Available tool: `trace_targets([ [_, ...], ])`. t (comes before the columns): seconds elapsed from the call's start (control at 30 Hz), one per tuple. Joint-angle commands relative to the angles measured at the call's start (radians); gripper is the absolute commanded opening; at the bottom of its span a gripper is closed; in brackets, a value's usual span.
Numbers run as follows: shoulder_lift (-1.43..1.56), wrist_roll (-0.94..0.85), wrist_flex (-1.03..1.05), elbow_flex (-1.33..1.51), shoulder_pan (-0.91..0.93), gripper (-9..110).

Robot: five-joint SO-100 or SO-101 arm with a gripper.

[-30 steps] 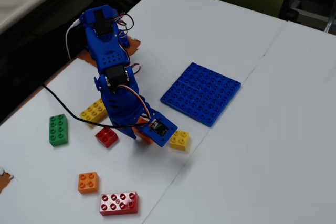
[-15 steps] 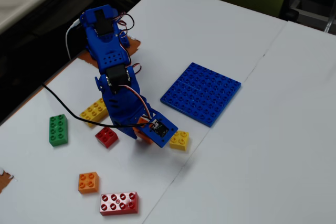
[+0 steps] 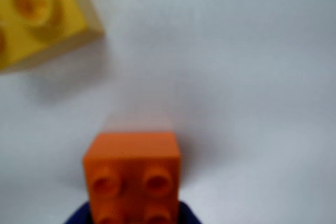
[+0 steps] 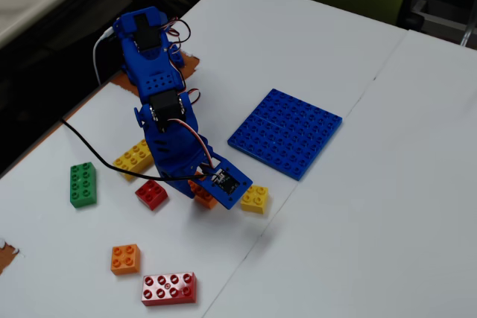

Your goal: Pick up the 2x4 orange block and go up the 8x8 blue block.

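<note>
**Orange brick in the jaws, plate not yet reached**

Gripper [image 3: 134,219] closed on the 2x4 orange block [image 3: 132,174], dark blue fingers flanking its near end in the wrist view; only four studs visible, rest cropped. Seen in the fixed view low near the table's middle, a short way from the 8x8 blue block [image 4: 285,132] lying just right of centre. Cannot tell whether lifted clear of the surface.

Risk judged: grip at one end, so possible tilt or slip during the carry, and a crooked landing on the studs.

Small yellow brick [image 4: 254,199] just beside the grasp, likely to be clipped. Red brick [image 4: 152,194], yellow oblong brick [image 4: 135,157], green brick [image 4: 83,184] toward the left edge; small orange brick [image 4: 125,258] and long red brick [image 4: 169,289] near the front edge.
</note>
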Motion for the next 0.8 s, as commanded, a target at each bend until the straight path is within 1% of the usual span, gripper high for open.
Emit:
trace_targets([
  [0.0, 0.011, 0.006, 0.005, -0.051, -0.014, 6],
  [0.17, 0.014, 0.017, 0.005, -0.074, -0.012, 0],
  [0.77, 0.308, 0.075, 0.084, -0.075, -0.020, 0],
])
